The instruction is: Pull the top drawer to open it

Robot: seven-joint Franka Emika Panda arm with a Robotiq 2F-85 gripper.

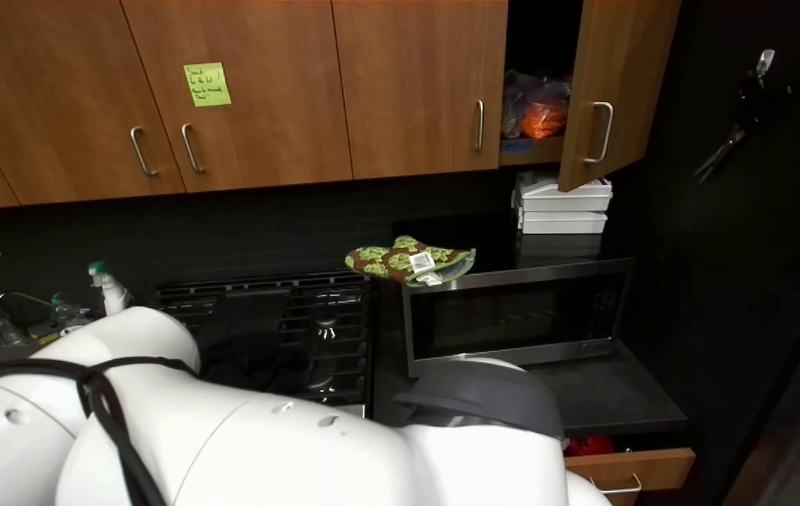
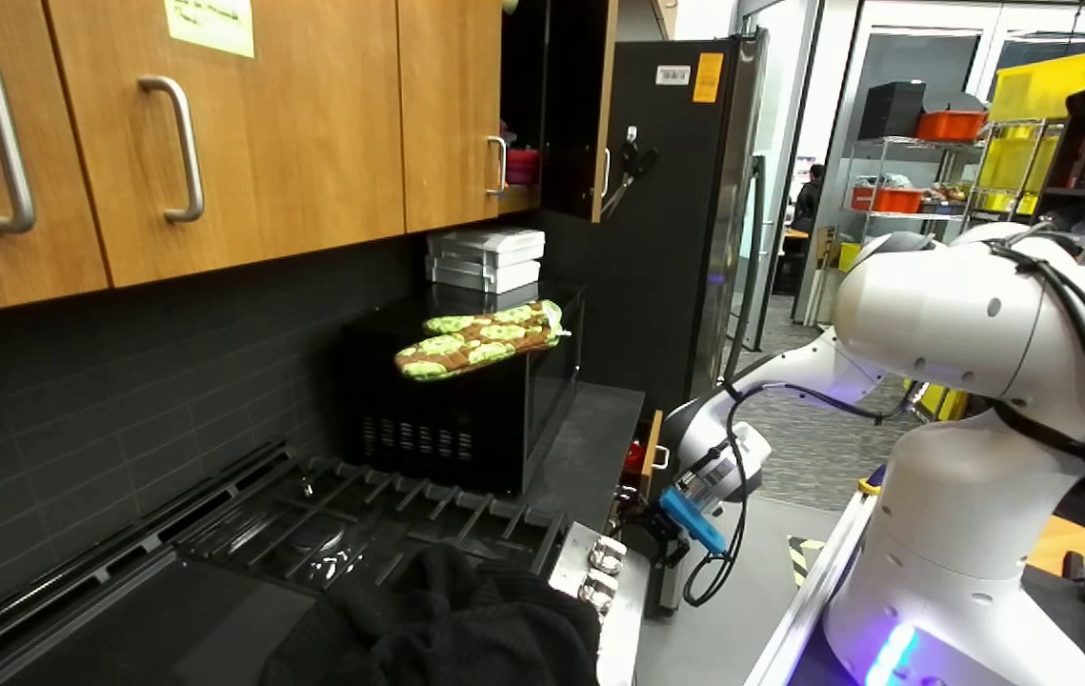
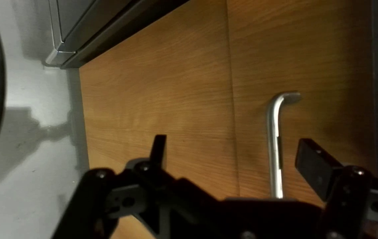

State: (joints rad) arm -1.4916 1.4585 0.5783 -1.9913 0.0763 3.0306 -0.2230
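In the wrist view a wooden drawer front point(image 3: 311, 63) carries a silver bar handle point(image 3: 273, 142), its lower end hidden by my gripper. My gripper point(image 3: 233, 149) is open and empty; the handle shows between its fingers, nearer the right one, with no visible contact. In both exterior views a drawer point(image 1: 659, 469) stands pulled out under the counter, with a silver handle point(image 1: 619, 489) and red contents. It also shows in an exterior view point(image 2: 653, 448), with my gripper point(image 2: 656, 538) beside and below it. I cannot tell whether it is the drawer in the wrist view.
A microwave point(image 1: 512, 320) with an oven mitt point(image 1: 400, 263) on it stands on the counter. A stove point(image 1: 333, 330) with a black cloth point(image 2: 466, 619) is beside it. A dark fridge point(image 2: 647, 286) bounds the far side. An upper cabinet door point(image 1: 624, 77) hangs open.
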